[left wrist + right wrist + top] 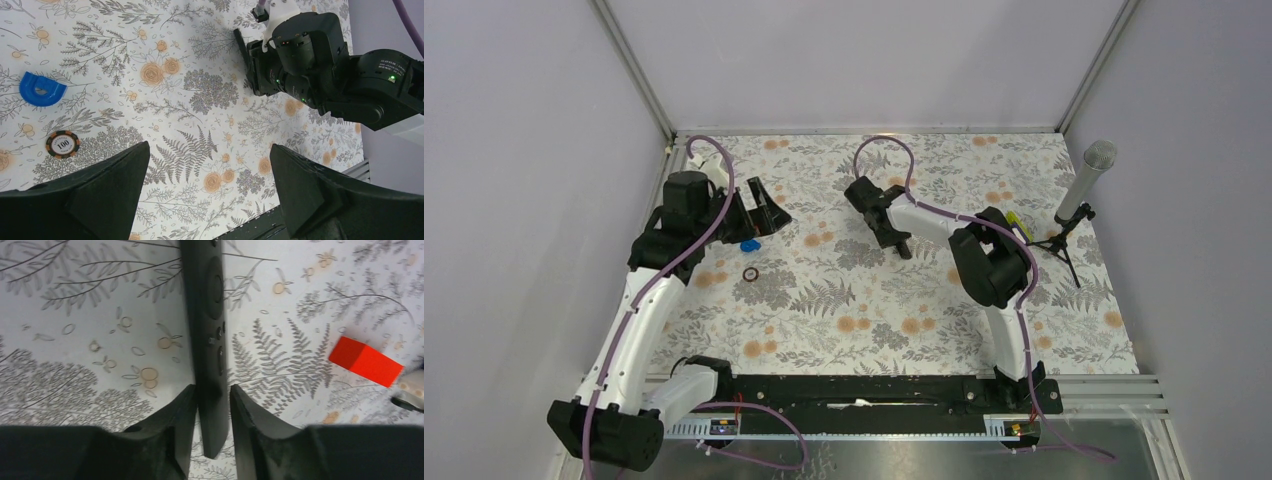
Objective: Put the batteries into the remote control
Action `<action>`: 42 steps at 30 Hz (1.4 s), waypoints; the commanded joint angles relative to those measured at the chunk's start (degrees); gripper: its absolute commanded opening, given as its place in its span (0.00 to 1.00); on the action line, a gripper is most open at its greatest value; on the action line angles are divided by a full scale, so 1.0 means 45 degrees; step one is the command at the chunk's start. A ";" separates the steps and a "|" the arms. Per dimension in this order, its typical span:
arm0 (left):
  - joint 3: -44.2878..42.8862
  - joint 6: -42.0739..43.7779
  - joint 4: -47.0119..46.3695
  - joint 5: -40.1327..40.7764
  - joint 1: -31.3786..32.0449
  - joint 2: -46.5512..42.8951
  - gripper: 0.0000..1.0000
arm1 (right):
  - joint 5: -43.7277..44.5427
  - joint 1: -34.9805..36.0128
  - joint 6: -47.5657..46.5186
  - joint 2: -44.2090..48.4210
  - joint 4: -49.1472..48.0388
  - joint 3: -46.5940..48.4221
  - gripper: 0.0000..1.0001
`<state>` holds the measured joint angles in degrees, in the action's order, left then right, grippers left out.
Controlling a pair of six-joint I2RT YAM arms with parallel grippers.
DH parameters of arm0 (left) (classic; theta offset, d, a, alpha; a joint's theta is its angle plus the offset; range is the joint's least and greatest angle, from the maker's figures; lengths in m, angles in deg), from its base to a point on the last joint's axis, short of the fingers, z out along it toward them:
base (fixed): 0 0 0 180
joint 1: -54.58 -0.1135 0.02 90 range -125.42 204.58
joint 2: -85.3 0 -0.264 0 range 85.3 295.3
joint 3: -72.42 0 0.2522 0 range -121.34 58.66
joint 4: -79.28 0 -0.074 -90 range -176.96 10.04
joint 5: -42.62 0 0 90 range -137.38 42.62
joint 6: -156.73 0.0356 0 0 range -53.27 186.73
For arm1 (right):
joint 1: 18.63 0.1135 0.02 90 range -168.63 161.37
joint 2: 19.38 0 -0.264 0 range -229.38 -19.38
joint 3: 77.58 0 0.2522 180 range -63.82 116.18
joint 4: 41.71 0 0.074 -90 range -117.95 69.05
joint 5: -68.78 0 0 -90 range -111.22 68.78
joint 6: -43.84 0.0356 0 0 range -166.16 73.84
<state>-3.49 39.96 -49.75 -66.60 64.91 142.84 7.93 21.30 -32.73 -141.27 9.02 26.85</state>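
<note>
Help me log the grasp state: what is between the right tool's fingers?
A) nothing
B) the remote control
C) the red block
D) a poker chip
B: the right wrist view shows the remote control clamped in the right tool.

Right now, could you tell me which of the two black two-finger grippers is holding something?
The right gripper: it is clamped on the slim matte-black remote control bar, whereas the left gripper hangs wide open, empty.
</note>
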 commanded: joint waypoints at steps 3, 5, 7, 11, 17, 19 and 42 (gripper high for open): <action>-0.1258 0.0321 0.0912 0.0604 -0.0050 -0.0468 0.99 | -0.2389 -0.0090 0.0263 0.1132 -0.0314 0.0293 0.47; -0.1393 0.0303 0.1092 0.0955 -0.0051 -0.0770 0.99 | -0.2908 -0.0083 0.0294 0.1619 -0.0404 0.0295 0.49; -0.1626 0.0288 0.1320 0.1362 -0.0050 -0.1040 0.99 | -0.3437 -0.0083 0.0334 0.2228 -0.0484 0.0271 0.49; -0.2145 0.0325 0.1828 0.2118 -0.0049 -0.1439 0.99 | -0.3649 -0.0082 0.0420 0.4328 -0.1158 -0.0585 0.51; -0.2814 0.0168 0.1891 0.4132 -0.0049 -0.3075 0.99 | -0.2136 -0.0098 -0.0220 0.9855 -0.3129 -0.3241 0.74; -0.2993 0.0236 0.1782 0.4861 -0.0049 -0.3695 0.99 | -0.1557 -0.0096 -0.0766 1.1913 -0.4036 -0.4242 0.85; -0.3164 0.1515 0.1291 0.6001 -0.0050 -0.5167 0.99 | 0.2774 -0.0084 -0.3768 1.9584 -0.7309 -0.6829 0.99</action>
<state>-17.08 44.95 -41.16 -41.05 64.91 120.80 15.86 21.06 -48.01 -52.70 -19.17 -3.46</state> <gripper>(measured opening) 0.989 0.990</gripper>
